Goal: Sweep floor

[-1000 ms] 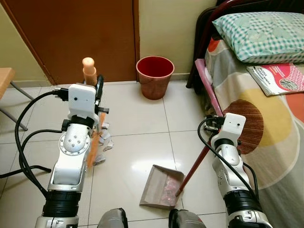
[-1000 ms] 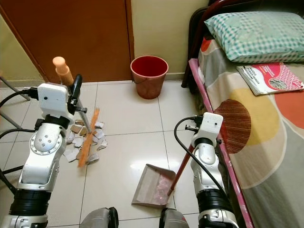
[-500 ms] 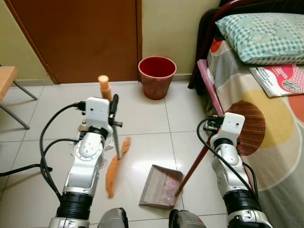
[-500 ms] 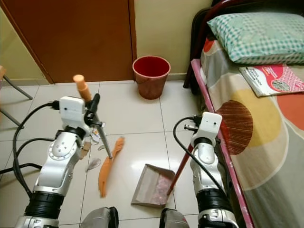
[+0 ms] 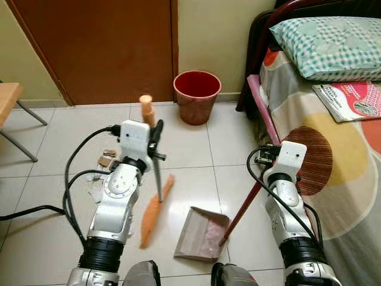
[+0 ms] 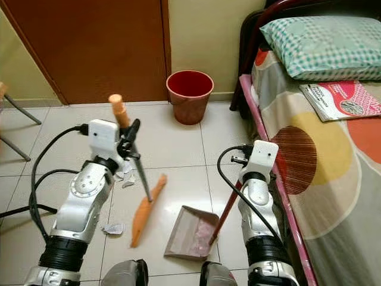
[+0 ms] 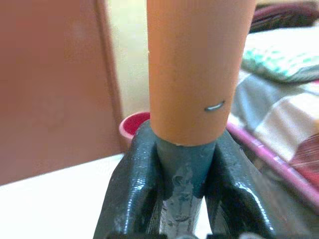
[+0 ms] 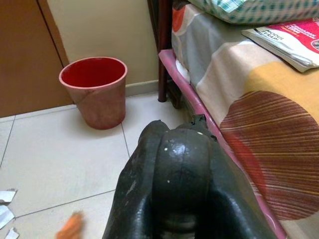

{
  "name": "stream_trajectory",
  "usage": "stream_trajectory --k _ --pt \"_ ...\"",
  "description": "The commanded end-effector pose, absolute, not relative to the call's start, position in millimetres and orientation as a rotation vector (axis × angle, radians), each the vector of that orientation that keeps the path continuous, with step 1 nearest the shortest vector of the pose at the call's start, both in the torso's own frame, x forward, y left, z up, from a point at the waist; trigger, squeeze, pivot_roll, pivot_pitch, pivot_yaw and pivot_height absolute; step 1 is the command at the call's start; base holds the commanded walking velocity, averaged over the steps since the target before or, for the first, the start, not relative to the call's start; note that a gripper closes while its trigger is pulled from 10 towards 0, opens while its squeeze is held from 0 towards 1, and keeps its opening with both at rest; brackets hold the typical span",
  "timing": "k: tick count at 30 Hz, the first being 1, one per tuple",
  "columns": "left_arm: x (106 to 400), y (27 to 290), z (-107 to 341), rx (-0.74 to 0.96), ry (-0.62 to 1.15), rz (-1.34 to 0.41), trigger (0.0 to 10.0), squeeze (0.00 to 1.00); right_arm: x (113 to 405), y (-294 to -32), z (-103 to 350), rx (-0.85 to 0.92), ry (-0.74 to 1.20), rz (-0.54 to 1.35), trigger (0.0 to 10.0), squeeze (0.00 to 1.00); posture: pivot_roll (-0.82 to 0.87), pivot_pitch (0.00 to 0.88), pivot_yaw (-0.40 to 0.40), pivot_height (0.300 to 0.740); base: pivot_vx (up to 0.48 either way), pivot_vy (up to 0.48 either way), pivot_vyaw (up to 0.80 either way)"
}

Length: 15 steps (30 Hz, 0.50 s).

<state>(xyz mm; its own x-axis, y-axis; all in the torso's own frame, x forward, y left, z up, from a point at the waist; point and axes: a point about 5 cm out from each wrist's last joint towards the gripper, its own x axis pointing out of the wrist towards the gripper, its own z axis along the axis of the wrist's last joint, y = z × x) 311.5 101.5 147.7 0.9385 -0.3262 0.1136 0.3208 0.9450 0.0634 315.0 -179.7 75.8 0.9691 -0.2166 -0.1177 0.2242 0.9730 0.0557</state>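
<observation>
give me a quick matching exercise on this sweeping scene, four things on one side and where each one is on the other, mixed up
Things:
1. broom
2. dustpan
3. red bin
4. magazine

Places:
A. by the wall next to the door
B. on the bed below the pillow
C. on the floor, its red handle rising to the right claw
D. handle in the left claw, orange bristles on the tiles

Pairs: 1-D, 2-C, 3-A, 4-B
</observation>
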Motion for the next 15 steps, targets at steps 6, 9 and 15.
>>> stream_trajectory --k 6,9,15 --pt "319 125 212 0.204 -0.393 -0.210 10.0 0.00 316 -178 77 0.075 0.100 -0.224 10.0 0.00 0.02 0.132 0.014 0.740 0.000 0.000 0.00" --pt "318 150 225 0.231 -0.415 -0.098 10.0 0.00 316 -178 77 0.078 0.103 -0.223 10.0 0.00 0.03 0.130 0.014 0.740 0.000 0.000 0.00" --pt "307 186 221 0.307 -0.371 0.074 10.0 0.00 318 -177 76 0.079 0.111 -0.215 10.0 0.00 0.04 0.134 0.011 0.740 0.000 0.000 0.00"
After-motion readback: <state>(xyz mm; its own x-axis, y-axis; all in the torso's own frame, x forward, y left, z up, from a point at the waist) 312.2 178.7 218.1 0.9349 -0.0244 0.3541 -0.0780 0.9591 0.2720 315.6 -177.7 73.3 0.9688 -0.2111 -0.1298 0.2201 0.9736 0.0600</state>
